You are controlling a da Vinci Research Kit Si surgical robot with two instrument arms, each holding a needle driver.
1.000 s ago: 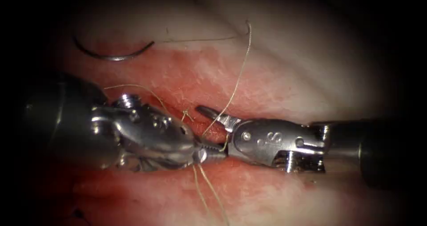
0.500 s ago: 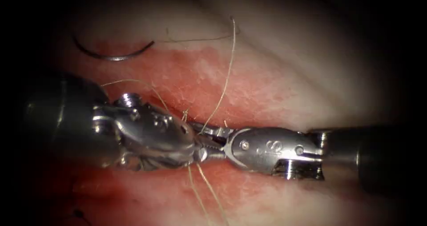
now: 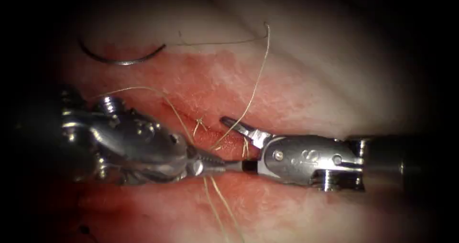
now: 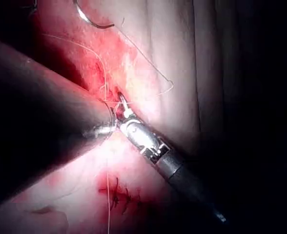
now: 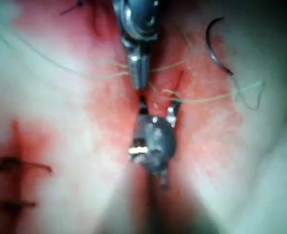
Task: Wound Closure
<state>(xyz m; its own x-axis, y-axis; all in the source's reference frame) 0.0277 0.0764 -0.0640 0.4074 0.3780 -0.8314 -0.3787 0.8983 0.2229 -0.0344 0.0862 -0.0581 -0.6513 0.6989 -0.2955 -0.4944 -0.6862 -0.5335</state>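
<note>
The curved needle (image 3: 119,61) lies free on the tissue (image 3: 296,94) at the far left, out of both tools, and also appears as the needle (image 4: 92,22) and the needle (image 5: 214,44). Its thread (image 3: 256,82) runs right from the tail, bends, and drops to the cut (image 3: 210,138). My left tool (image 3: 217,162) is shut on thread over the cut, with two strands hanging toward the near edge. My right tool (image 3: 233,143) faces it tip to tip with jaws open, thread lying between them. The left tool (image 5: 138,58) and right tool (image 4: 143,136) show in each other's wrist views.
Red fluid (image 3: 201,80) stains the tissue on both sides of the cut. Earlier dark stitches (image 4: 119,195) sit on a separate cut off to the side, seen too as stitches (image 5: 16,165). A short thread end (image 3: 200,124) sticks up at the cut.
The right tool's jaws closed down half a second ago and have opened again. Both tools drew apart, the left one leftward, the right one rightward. The thread's bend swung left, then back.
</note>
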